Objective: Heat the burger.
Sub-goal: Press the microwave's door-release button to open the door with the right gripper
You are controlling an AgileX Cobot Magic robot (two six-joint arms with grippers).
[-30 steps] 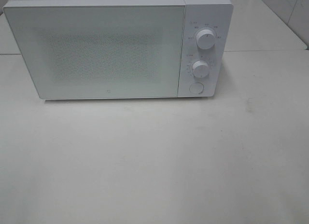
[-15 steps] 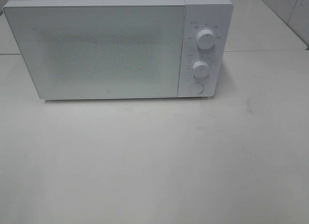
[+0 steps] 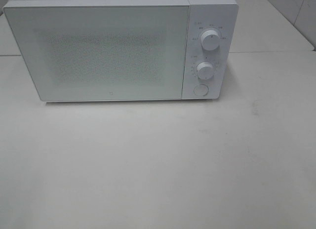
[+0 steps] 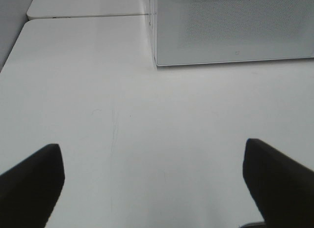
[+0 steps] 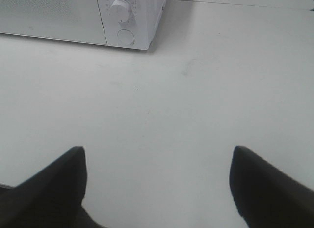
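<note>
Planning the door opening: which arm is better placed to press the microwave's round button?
Right, probably. The button sits on the microwave's right side and shows ahead of the open right gripper. The left gripper, also open, faces only the door's corner.

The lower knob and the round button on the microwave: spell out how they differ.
The lower knob stands proud of the panel, while the round button lies nearly flat in it. The lower knob is ringed by small printed marks; the round button has none around it. The lower knob sits directly above the round button. Both are white, round and set in the control panel to the right of the closed door.
</note>
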